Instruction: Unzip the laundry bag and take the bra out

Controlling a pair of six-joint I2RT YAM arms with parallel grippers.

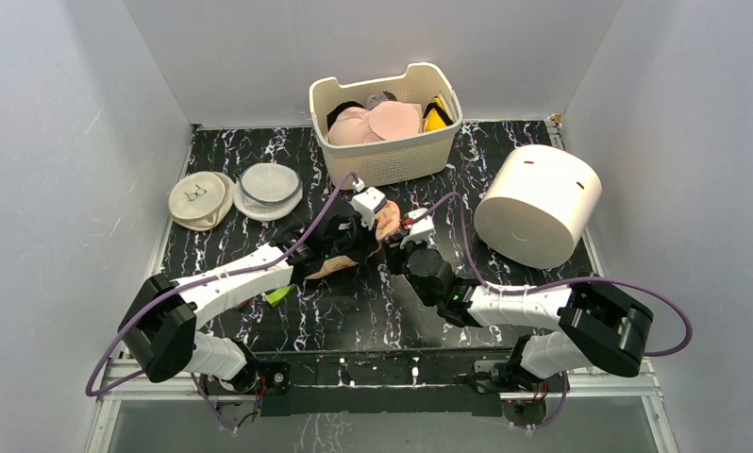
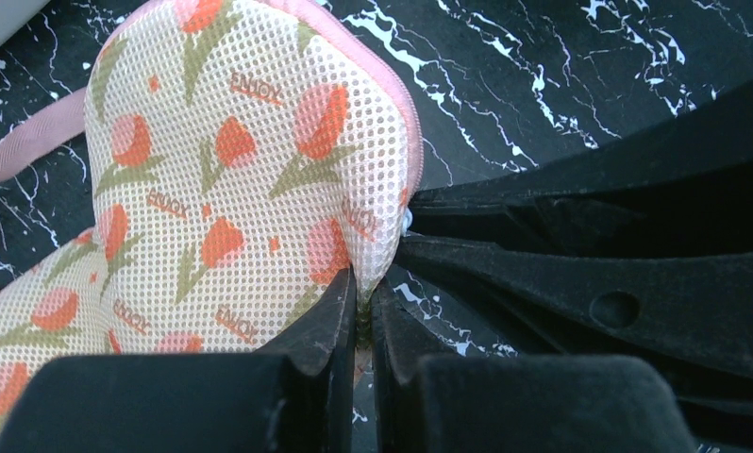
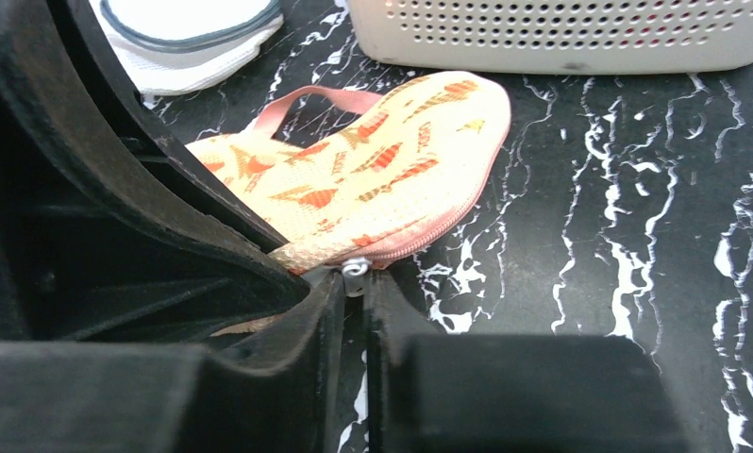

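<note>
The peach laundry bag (image 1: 388, 223) with its tulip print is held up above the black marbled table just in front of the basket. It fills the left wrist view (image 2: 231, 170) and shows in the right wrist view (image 3: 382, 179) with its pink loop (image 3: 297, 99). My left gripper (image 1: 371, 232) (image 2: 363, 288) is shut on the bag's mesh edge. My right gripper (image 1: 399, 247) (image 3: 356, 279) is shut on the small silver zipper pull (image 3: 355, 268) at the bag's near corner. The pink zipper (image 3: 448, 222) looks closed along the edge. The bra is hidden.
A cream slotted basket (image 1: 392, 159) stands behind the bag and holds pale pink cups (image 1: 377, 123) and a yellow item (image 1: 436, 115). Two round white mesh discs (image 1: 199, 198) (image 1: 270, 186) lie at the left. A white cylinder (image 1: 539, 203) lies at the right. A lime-green scrap (image 1: 278, 294) lies under the left arm.
</note>
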